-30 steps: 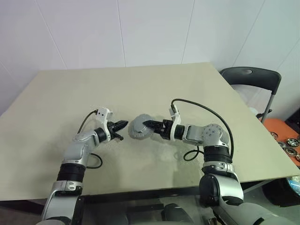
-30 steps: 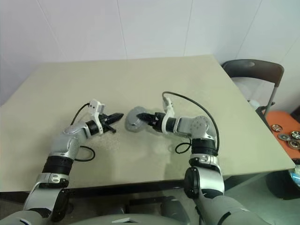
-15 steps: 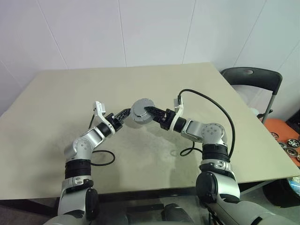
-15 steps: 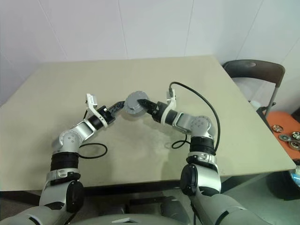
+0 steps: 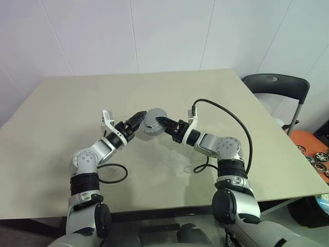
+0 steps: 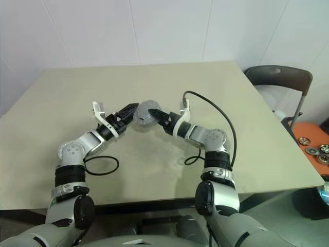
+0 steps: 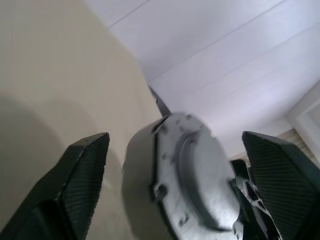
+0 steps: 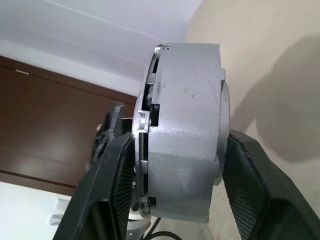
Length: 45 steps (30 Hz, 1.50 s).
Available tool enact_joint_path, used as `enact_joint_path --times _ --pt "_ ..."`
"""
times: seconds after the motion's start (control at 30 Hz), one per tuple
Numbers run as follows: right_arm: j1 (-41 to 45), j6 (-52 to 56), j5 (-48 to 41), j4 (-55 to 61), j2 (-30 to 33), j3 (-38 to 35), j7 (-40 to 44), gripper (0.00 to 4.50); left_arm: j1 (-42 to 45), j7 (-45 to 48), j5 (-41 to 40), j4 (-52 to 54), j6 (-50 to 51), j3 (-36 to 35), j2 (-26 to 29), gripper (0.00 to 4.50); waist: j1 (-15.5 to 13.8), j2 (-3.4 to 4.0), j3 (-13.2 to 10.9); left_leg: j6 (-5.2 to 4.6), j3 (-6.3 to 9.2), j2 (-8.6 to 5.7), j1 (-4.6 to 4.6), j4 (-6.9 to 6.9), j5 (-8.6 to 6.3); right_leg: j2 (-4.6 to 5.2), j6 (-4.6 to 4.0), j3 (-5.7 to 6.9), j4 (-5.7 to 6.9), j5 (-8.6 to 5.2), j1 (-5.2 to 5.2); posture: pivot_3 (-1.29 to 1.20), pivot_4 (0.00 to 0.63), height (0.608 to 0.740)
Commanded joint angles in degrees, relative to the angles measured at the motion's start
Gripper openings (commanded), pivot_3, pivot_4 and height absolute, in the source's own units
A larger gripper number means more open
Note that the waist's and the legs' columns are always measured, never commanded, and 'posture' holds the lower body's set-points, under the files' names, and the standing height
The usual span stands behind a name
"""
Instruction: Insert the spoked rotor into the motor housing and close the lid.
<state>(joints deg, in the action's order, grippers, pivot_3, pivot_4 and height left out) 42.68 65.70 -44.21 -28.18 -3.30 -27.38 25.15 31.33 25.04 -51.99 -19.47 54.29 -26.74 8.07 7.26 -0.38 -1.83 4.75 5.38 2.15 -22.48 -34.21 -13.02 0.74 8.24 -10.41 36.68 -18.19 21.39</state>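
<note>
Since a second ago left gripper [image 7: 175,165] spreads wide around motor housing [image 5: 153,121], clamped mid-frame by right gripper [image 8: 175,165]

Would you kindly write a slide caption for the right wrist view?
Right gripper clamps the grey motor housing by its flat faces, held above the beige table.

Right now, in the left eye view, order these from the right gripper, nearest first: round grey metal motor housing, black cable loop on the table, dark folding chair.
1. Round grey metal motor housing: held by the right gripper.
2. Black cable loop: table, robot's left.
3. Dark folding chair: beyond the table, right.
</note>
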Motion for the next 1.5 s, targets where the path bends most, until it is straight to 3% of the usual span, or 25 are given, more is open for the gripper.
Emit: enact_joint_path --times 0.03,0.7,0.8,0.9,0.97,1.5 --pt "1.19 -0.86 -3.94 2.24 -0.98 -0.04 1.85 2.18 1.49 -0.67 -2.61 0.50 1.74 -1.00 0.46 4.48 0.00 0.00 0.00 0.00 0.00 0.00 0.00 0.00 0.00 0.00 0.00 0.00 0.00 0.00 0.00 0.00 0.000 0.740" --pt "-2.44 0.94 -8.41 6.85 -2.71 2.86 3.78 2.18 3.33 -1.28 -9.19 -3.55 9.27 -1.20 -1.71 4.48 0.02 0.00 0.00 0.03 0.03 -0.01 -0.01 0.01 0.02 0.00 0.00 0.03 -0.01 0.00 0.00 0.00 0.000 0.740" --pt "-2.45 0.73 -8.28 6.49 -2.55 2.90 3.75 2.18 3.18 -1.25 -8.39 -3.80 8.38 -1.34 -1.49 3.94 -0.01 0.00 0.00 0.03 0.03 -0.01 -0.01 0.01 0.02 0.00 0.00 0.03 0.00 0.00 0.00 0.00 0.000 0.740" --pt "-2.33 0.43 -8.15 5.95 -2.43 3.03 3.70 2.18 3.10 -1.04 -7.91 -3.93 7.81 -1.27 -1.07 2.96 0.05 0.00 -0.01 0.04 0.03 -0.02 -0.01 0.01 0.02 0.00 0.00 0.03 0.00 0.00 0.00 0.00 0.000 0.740" --pt "-2.33 0.35 -8.29 5.76 -2.30 3.31 3.79 2.18 3.02 -0.60 -8.59 -3.74 7.29 -1.85 -1.31 2.62 0.00 0.00 -0.01 0.04 0.03 -0.01 -0.01 0.01 0.02 0.00 0.00 0.03 0.00 0.00 0.01 0.00 0.000 0.740" --pt "-3.60 -0.43 -9.12 6.10 -0.10 5.99 7.89 2.18 2.91 -0.18 -18.89 0.14 7.08 -5.48 -5.74 2.36 -0.04 -0.01 -0.01 0.04 0.04 -0.02 -0.02 0.01 0.02 0.00 0.00 0.03 -0.02 0.00 0.00 0.00 0.000 0.740"
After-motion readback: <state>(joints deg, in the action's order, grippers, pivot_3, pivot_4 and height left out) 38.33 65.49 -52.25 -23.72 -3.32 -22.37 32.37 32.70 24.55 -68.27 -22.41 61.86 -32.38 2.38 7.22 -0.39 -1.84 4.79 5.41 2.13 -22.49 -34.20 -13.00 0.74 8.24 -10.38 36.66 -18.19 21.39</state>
